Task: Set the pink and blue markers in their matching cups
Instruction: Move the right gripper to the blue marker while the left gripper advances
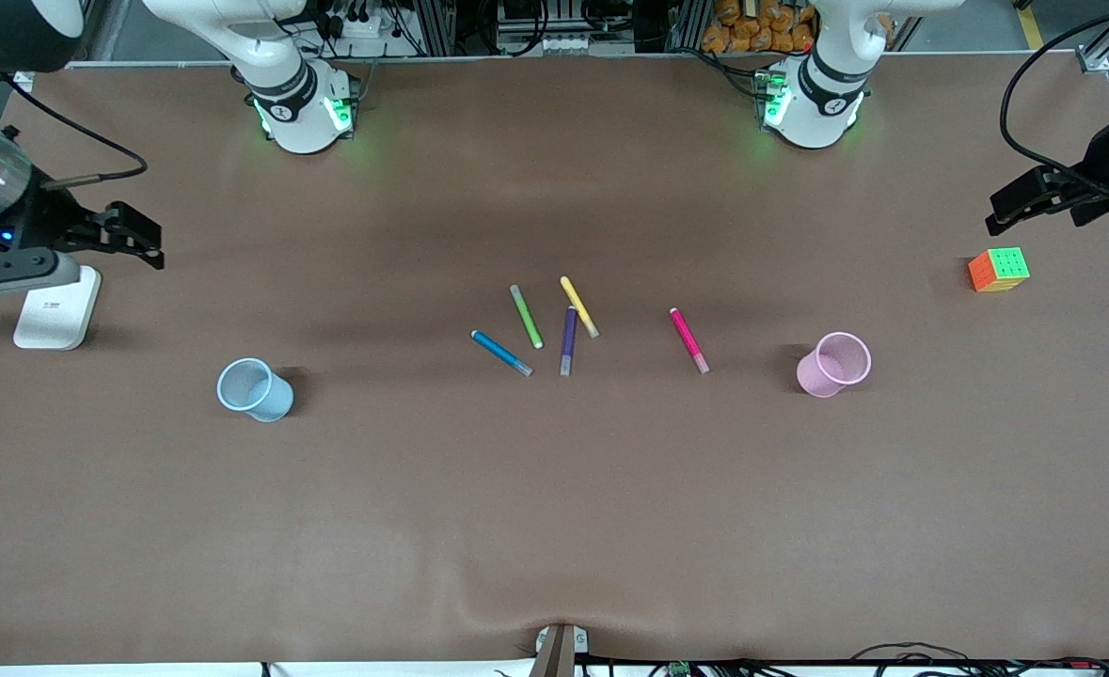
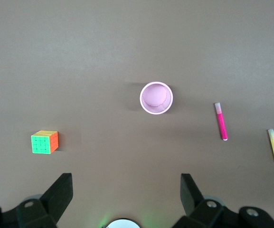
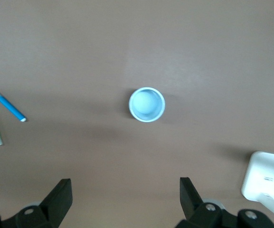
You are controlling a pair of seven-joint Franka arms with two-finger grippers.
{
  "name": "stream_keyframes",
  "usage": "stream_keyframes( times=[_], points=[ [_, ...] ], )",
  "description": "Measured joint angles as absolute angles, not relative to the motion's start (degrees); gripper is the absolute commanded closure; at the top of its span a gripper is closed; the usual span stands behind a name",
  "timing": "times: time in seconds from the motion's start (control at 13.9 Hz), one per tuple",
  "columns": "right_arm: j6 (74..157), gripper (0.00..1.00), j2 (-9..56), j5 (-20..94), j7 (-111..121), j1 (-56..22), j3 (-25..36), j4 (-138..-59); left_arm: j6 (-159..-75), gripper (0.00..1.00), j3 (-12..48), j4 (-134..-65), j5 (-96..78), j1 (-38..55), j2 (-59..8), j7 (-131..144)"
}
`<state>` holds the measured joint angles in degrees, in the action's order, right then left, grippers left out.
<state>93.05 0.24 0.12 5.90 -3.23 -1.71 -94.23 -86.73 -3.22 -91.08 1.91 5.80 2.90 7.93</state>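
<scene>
The blue marker and the pink marker lie flat near the table's middle. The pale blue cup stands upright toward the right arm's end, the pale pink cup toward the left arm's end. My right gripper is open and empty, up over the right arm's end; its wrist view shows its open fingers, the blue cup and the blue marker. My left gripper is open and empty over the left arm's end; its wrist view shows the pink cup and pink marker.
A green pen, a yellow pen and a dark purple pen lie beside the blue marker. A colourful puzzle cube sits under the left gripper. A white stand base sits under the right gripper.
</scene>
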Motion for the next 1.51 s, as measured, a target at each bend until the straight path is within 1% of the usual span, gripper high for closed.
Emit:
stream_keyframes(
  times=[0.65, 0.86, 1.15, 1.51],
  points=[
    [99.14, 0.00, 8.03, 3.62, 5.79, -13.68, -1.95, -94.36, -86.59, 0.00, -3.21, -91.08, 1.91, 5.80, 2.73, 7.93],
    [99.52, 0.00, 10.79, 3.63, 5.75, -16.80, -1.97, -94.41, -85.76, 0.00, -3.17, -91.21, 1.88, 5.85, 2.04, 7.93],
    [102.57, 0.00, 15.20, 3.64, 5.74, -19.76, -1.96, -94.53, -82.14, 0.00, -2.69, -91.52, 1.60, 6.41, -2.05, 7.93],
    [110.49, 0.00, 21.61, 3.65, 4.95, -24.77, -1.98, -94.67, -79.69, 0.00, -1.37, -91.57, 1.36, 6.67, -8.77, 7.92]
  ],
)
